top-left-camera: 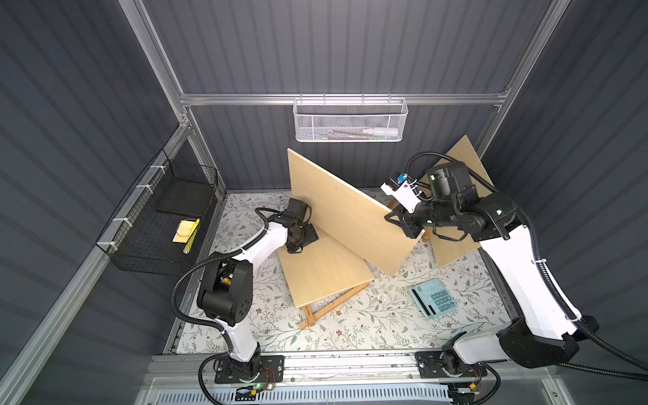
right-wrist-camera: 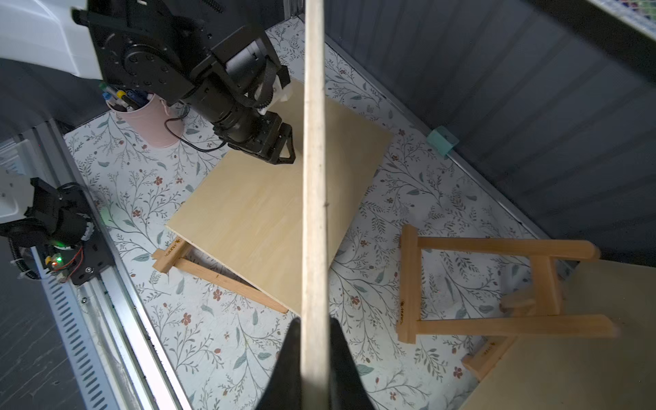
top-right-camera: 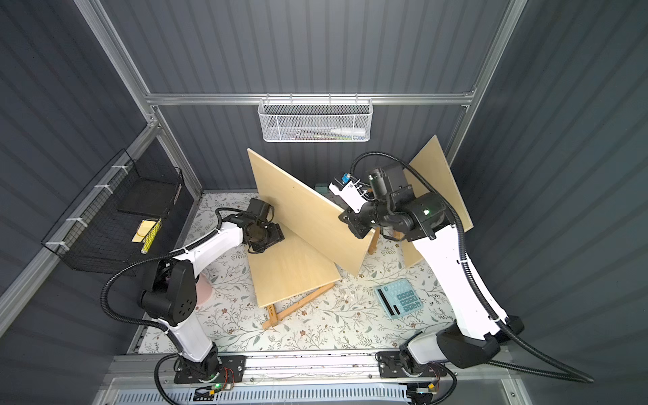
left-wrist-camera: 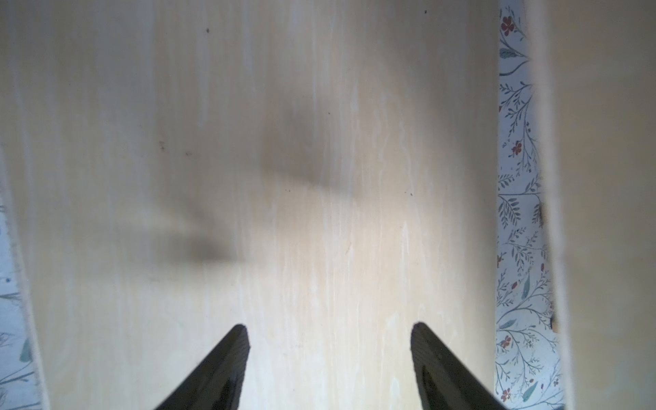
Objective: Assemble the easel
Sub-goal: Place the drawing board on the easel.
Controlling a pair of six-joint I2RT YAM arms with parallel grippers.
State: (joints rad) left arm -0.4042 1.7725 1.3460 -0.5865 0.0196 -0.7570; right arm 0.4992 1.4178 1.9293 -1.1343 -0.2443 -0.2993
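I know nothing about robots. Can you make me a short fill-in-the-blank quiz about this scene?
1. The raised pale plywood board is pinched at its edge by the right gripper, while the left gripper is ____.
2. Counting the flat board and the tilted board at the back, ____ plywood boards are visible.
3. Pens stand in a ____ cup.
Missing words: open; three; pink.
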